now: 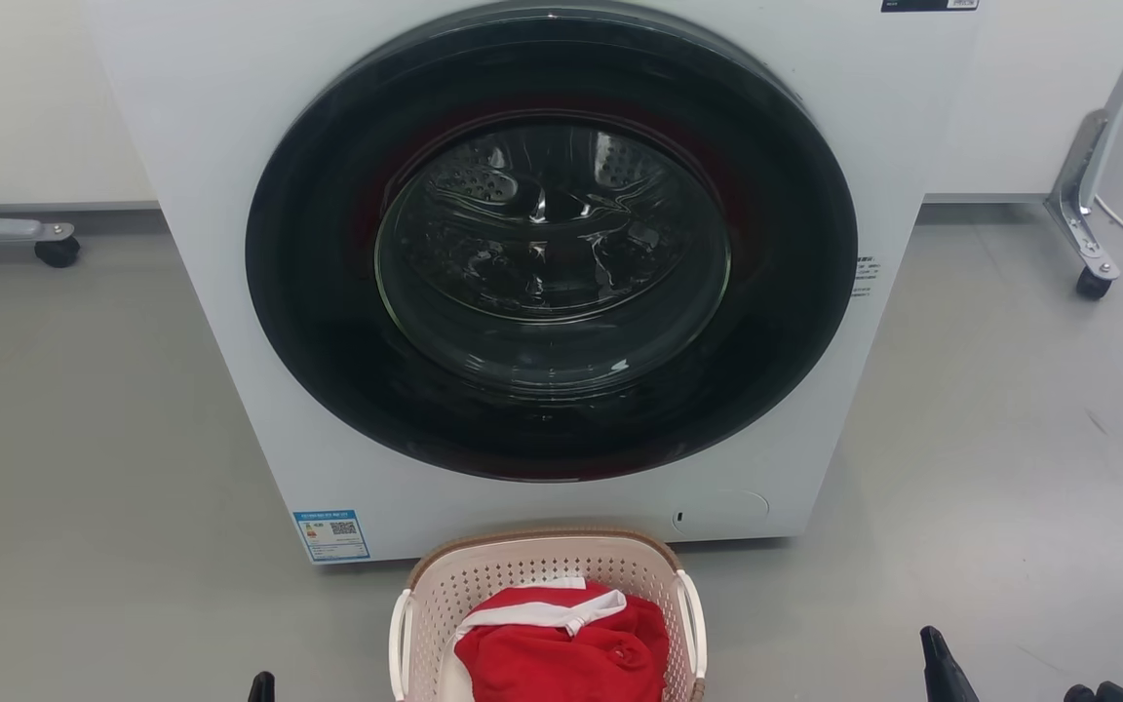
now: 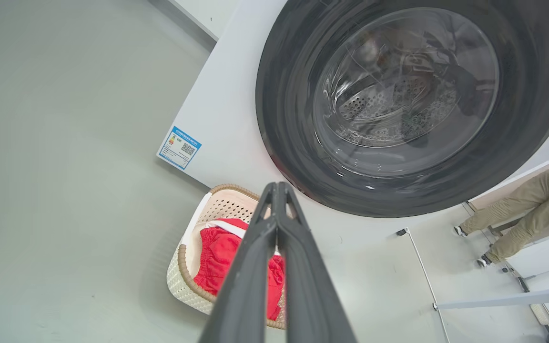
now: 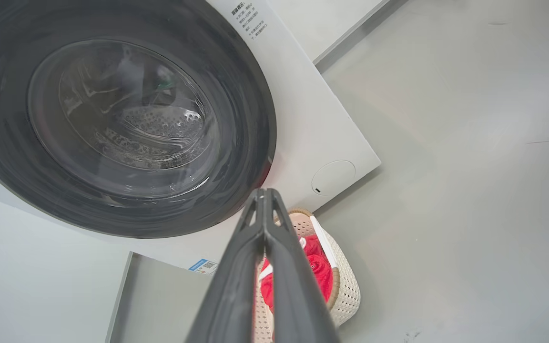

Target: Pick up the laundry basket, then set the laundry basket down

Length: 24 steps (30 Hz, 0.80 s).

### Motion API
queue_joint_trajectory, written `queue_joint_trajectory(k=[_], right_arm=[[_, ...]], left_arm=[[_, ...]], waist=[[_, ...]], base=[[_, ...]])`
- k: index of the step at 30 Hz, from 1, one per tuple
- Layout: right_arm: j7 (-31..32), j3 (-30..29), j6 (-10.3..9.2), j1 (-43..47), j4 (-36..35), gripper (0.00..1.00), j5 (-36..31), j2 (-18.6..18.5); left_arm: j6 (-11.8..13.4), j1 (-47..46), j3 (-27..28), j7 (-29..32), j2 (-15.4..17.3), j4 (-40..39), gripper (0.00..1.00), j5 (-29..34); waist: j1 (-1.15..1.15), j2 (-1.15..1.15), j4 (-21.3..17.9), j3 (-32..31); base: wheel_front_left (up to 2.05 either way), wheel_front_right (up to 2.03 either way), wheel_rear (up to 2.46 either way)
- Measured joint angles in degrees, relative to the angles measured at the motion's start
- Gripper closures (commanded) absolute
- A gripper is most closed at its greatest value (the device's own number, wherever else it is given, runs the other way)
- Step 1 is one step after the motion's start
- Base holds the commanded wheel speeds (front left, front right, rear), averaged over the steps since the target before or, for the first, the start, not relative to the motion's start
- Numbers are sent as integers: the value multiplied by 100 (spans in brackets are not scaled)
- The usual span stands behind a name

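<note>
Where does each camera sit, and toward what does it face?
Head view: on the head, facing forward and down at washer and basket; dark fingertips at the bottom edge.
Left wrist view: on the left wrist, looking along the shut left gripper at both.
Right wrist view: on the right wrist, looking along the shut right gripper at both.
Shared: all three show washer and basket.

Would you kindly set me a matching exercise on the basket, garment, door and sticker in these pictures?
Things:
1 basket
2 garment
3 door
4 sticker

Descriptions:
a red with white trim
b blue-edged, at the lower left corner of the washer front
c cream with a brown rim
d dark ring round glass

Pairs: 1-c, 2-a, 3-d, 4-b
</note>
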Motion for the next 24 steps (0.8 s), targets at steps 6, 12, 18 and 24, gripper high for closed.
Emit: queue_joint_trajectory(k=[6, 12, 18, 24], right_arm=[[136, -183, 93, -46, 37, 100, 444, 30], [267, -392, 179, -118, 77, 100, 938, 73], [393, -571, 282, -155, 132, 100, 1358, 96], [498, -753, 360, -236, 165, 100, 1782, 123]], left_arm=[[-57, -73, 105, 144, -19, 66, 100, -421], [-166, -243, 236, 279, -43, 142, 100, -883], [-255, -305, 323, 402, -62, 216, 100, -1322], [-355, -437, 443, 520, -80, 272, 100, -1782]], waist=[[0, 0, 9, 14], [0, 0, 20, 31], [0, 0, 29, 45], [0, 0, 38, 60]], base=[[0, 0, 0], [0, 0, 0], [0, 0, 0], [0, 0, 0]])
